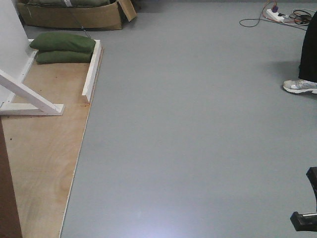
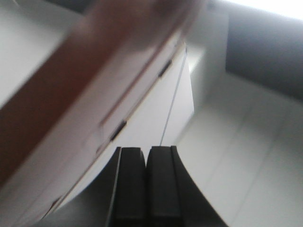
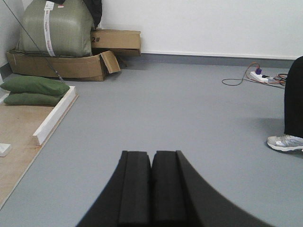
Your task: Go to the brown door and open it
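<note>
Door point(image 2: 57, 85), blurred, looms up-left of the clenched, empty left claw point(image 2: 146, 158); the right claw point(image 3: 151, 161), likewise clenched on nothing, faces grey floor point(image 3: 189, 109). No handle shows: best swing leftward, find it, then unclench before reaching.

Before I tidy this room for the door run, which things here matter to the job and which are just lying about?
Job: brown door, left gripper, right gripper, both shut.
Lying about: green sandbags, cardboard box, power strip, bystander's shoe.
</note>
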Controlling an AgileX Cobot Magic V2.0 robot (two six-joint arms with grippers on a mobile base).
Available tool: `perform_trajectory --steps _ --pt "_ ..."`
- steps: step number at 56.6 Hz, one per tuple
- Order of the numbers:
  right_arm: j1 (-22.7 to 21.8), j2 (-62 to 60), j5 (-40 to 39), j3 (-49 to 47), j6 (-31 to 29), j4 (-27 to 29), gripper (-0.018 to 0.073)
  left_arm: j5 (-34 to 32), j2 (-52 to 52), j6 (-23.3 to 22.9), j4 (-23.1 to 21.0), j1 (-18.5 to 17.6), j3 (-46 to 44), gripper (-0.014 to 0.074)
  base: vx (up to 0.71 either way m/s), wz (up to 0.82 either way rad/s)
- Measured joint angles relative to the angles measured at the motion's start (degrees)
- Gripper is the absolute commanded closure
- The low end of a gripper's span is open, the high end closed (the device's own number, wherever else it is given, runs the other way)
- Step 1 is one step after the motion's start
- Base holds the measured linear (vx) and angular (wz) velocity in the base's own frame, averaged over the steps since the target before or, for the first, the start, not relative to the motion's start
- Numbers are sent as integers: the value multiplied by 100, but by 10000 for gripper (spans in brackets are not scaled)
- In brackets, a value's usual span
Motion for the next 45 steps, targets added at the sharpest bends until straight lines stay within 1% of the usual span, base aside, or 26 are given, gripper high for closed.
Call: perform_trajectory --steps 8,14,17,21,25,28,37,45 --pt "0 0 0 0 0 0 559 -1214 188 0 -1573 120 -182 603 0 0" --pt "0 0 0 0 0 0 559 -2023 355 0 -2504 192 -199 603 0 0" --pt "0 0 0 0 0 0 559 -2247 439 0 -2941 223 -199 603 0 0" --pt "0 0 0 0 0 0 559 -2324 573 0 -3354 251 -199 603 0 0" --pt "0 0 0 0 0 0 559 -2214 697 0 -3588 251 -199 603 0 0" --pt "0 0 0 0 0 0 559 -2054 813 0 -3659 251 -211 603 0 0" --pt "0 0 0 0 0 0 559 -1509 1174 0 -3739 251 -210 603 0 0" --pt "0 0 0 0 0 0 559 -1389 1262 0 -3740 258 -228 603 0 0"
